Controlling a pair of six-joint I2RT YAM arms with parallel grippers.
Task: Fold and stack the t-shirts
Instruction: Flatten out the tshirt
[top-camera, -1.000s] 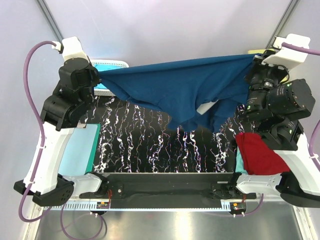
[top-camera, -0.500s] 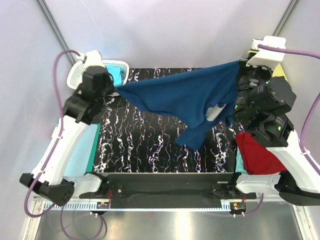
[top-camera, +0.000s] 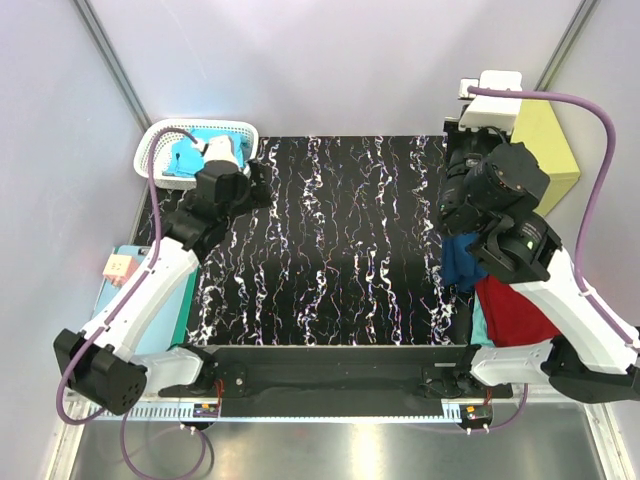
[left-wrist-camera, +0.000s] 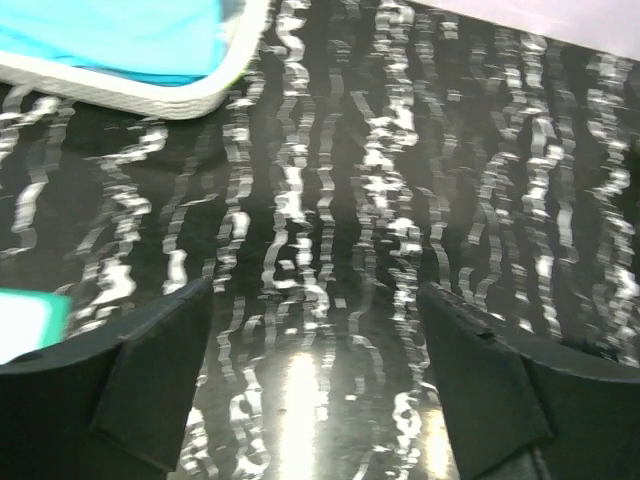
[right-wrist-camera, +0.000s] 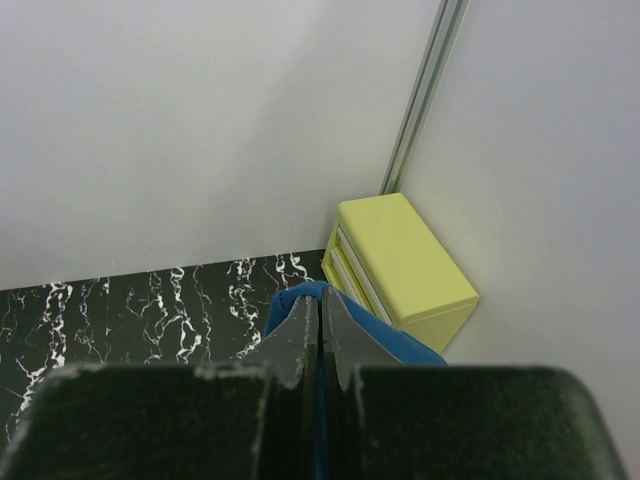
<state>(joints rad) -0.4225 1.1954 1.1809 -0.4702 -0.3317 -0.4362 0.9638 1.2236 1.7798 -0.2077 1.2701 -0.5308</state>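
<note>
The navy t-shirt (top-camera: 460, 268) is clamped in the closed right gripper (right-wrist-camera: 319, 310) and hangs bunched at the table's (top-camera: 330, 250) right side. The left gripper (left-wrist-camera: 315, 350), spread wide and empty, is seen well apart at far left.

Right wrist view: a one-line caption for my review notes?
Right hand shut on the blue t-shirt, yellow box in the corner beyond.

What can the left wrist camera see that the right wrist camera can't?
Only the left wrist view shows the white basket with turquoise cloth in it, and the left gripper wide open, holding nothing. Only the right wrist view shows the yellow box by the wall, and the right gripper shut on the navy t-shirt. Both views show the black marbled table.
</note>
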